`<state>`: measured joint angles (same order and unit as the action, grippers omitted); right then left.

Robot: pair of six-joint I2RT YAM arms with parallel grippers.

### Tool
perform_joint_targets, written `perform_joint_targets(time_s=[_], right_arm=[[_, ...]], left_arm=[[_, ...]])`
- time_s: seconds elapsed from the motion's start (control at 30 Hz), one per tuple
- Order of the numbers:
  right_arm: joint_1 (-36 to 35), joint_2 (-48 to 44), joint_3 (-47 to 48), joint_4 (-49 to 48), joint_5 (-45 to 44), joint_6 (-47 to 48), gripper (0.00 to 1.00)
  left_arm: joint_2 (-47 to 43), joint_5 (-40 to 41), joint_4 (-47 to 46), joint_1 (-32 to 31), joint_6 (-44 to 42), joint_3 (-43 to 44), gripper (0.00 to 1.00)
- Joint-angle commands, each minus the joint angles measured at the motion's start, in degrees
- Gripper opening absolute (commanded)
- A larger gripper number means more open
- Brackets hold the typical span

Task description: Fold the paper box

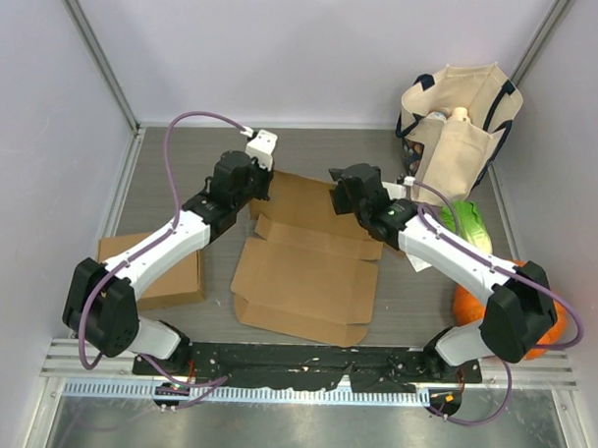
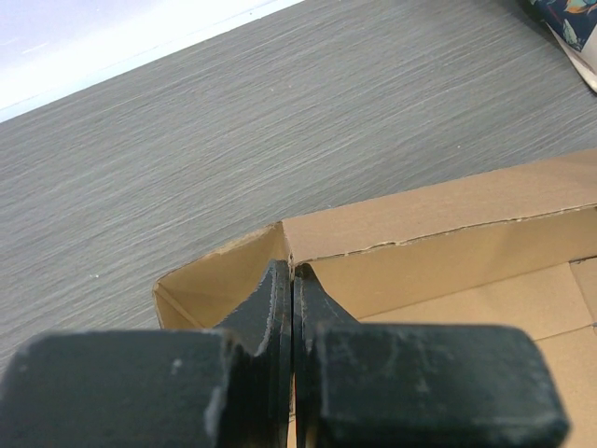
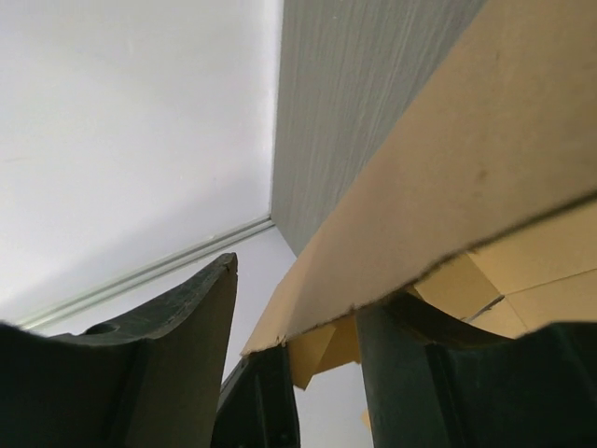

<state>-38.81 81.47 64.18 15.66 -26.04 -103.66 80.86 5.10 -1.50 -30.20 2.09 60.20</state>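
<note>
The brown cardboard box (image 1: 307, 273) lies opened out in the middle of the table, its far end partly raised into walls. My left gripper (image 1: 258, 190) is at the far left corner. In the left wrist view the gripper (image 2: 291, 271) is shut, its tips pinched on the box's corner where the side flap meets the back wall (image 2: 438, 243). My right gripper (image 1: 341, 198) is at the far right end. In the right wrist view that gripper (image 3: 298, 289) is open, and a raised cardboard panel (image 3: 448, 187) passes between its fingers and rests over the right finger (image 3: 410, 373).
A finished cardboard box (image 1: 155, 270) sits at the left by the left arm. A cream tote bag (image 1: 460, 121) stands at the back right, with a green item (image 1: 473, 226) and an orange object (image 1: 470, 305) beside the right arm. Walls enclose three sides.
</note>
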Motion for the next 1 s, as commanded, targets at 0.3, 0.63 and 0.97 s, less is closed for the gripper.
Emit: perform_joint_targets(time_s=[0.3, 0.63, 0.97], right_arm=[[-0.9, 5.1, 2.4, -3.7, -2.5, -2.9, 0.25], [-0.9, 6.0, -2.7, -20.5, -1.9, 6.1, 0.01], [-1.2, 4.9, -10.0, -41.7, 2.7, 20.4, 0.01]], left_arm=[[-4.0, 5.3, -2.8, -1.9, 1.9, -1.1, 0.16], [-16.9, 9.7, 6.2, -2.0, 12.4, -3.3, 0.63], [-30.2, 7.6, 12.6, 12.3, 23.6, -9.3, 0.64]])
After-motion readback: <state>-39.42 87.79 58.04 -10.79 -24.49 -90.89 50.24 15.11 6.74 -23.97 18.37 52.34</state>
